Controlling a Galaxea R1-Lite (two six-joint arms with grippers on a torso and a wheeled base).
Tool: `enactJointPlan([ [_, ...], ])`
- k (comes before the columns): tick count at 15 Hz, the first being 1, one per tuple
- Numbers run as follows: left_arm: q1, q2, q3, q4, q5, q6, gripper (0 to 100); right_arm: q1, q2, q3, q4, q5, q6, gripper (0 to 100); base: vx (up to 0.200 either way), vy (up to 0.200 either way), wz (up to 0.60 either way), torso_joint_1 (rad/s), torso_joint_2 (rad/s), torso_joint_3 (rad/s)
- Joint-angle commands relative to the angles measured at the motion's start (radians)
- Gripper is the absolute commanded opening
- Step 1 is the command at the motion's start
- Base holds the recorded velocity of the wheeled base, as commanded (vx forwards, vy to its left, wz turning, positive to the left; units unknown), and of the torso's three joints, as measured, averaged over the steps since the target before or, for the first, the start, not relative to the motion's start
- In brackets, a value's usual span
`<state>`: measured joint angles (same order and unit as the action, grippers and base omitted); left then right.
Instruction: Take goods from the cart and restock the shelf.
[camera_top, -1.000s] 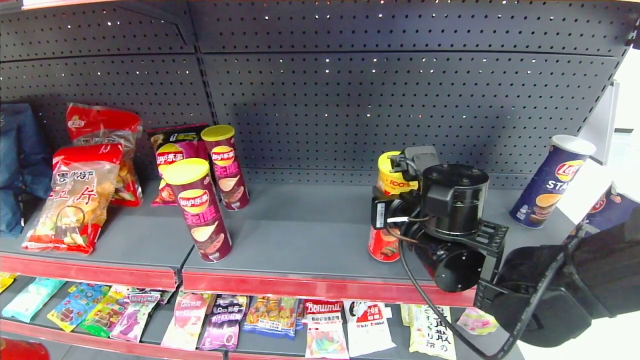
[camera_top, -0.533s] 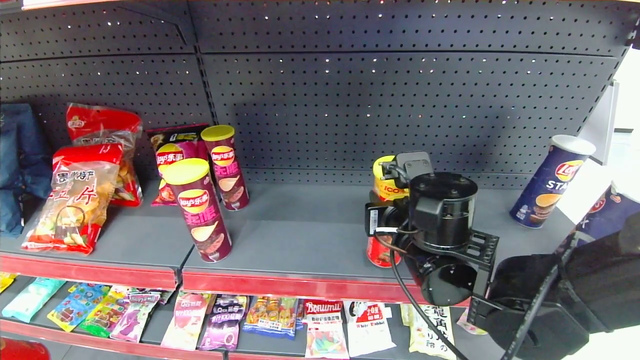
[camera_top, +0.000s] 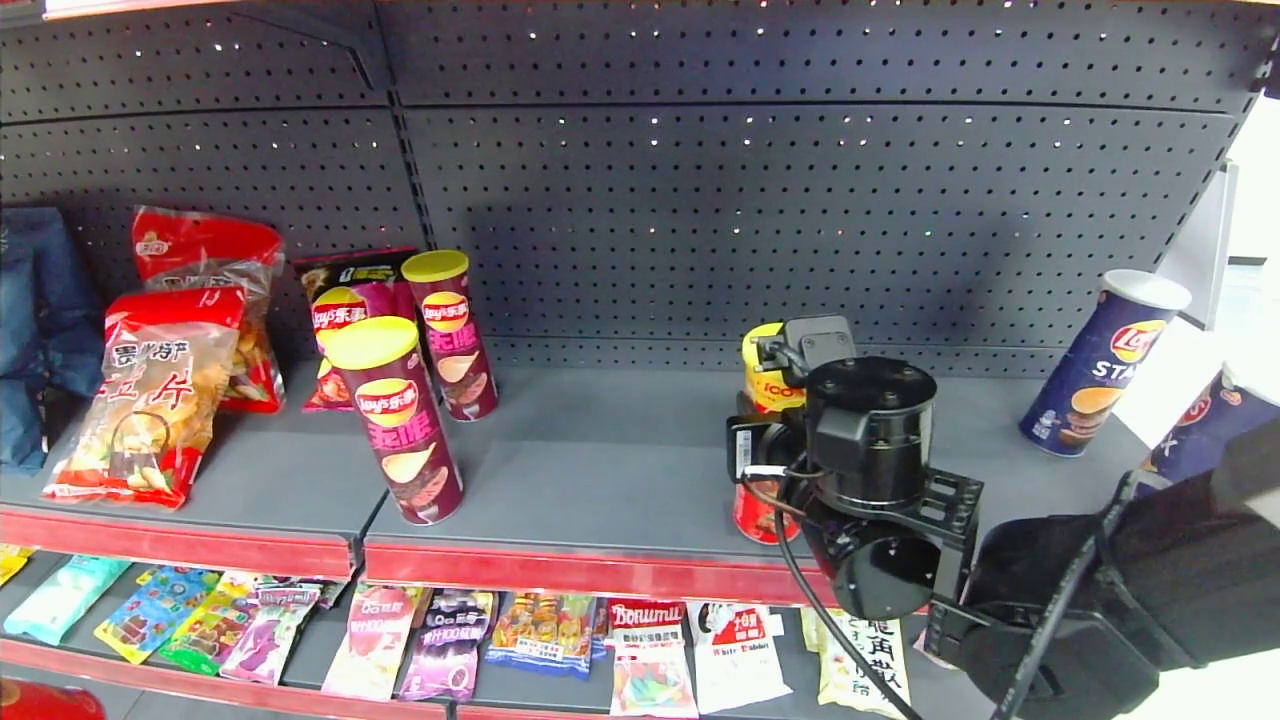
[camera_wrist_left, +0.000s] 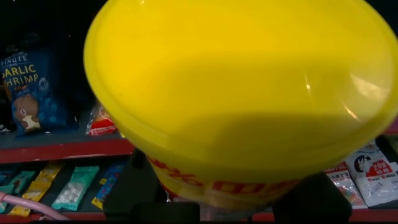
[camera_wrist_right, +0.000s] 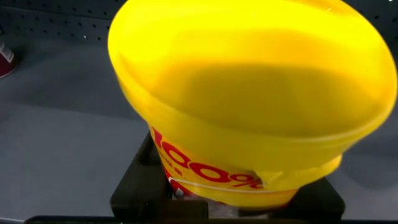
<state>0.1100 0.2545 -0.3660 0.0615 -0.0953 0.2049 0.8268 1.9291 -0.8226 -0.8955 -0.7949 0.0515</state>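
Shelf deck (camera_top: 600, 470) is just under my right gripper (camera_wrist_right: 229, 202), which pinches the chip can (camera_top: 768, 378). I'd lower it flat and upright. Left gripper (camera_wrist_left: 217, 208) clamps a second can (camera_wrist_left: 242, 93).

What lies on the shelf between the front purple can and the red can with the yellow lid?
Nothing. In the head view the grey shelf is bare between the front purple can and the red can.
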Motion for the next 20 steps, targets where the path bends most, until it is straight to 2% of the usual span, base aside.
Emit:
enactJointPlan([
  [1,0.000,0.003,0.001,0.000,-0.001,0.001,0,0.000,0.010,-0.003,0.000,0.000,0.005,0,0.000,0.000,0.00,0.000,0.00,0.000],
  [3,0.000,0.003,0.002,0.006,-0.003,0.001,0,0.000,0.024,-0.017,0.000,0.000,0.042,0,0.000,0.000,0.00,0.000,0.00,0.000],
  [18,0.000,-0.007,0.013,0.014,-0.004,0.001,0,0.002,0.034,-0.015,0.000,-0.001,0.042,0,0.000,0.000,0.00,0.000,0.00,0.000],
  [19,0.000,-0.009,0.015,0.014,-0.004,0.001,0,0.008,0.036,-0.015,0.000,-0.001,0.044,100,0.000,0.000,0.00,0.000,0.00,0.000],
  [20,0.000,-0.009,0.015,0.014,-0.004,0.001,0,0.011,0.037,-0.015,0.000,-0.003,0.047,100,0.000,0.000,0.00,0.000,0.00,0.000],
])
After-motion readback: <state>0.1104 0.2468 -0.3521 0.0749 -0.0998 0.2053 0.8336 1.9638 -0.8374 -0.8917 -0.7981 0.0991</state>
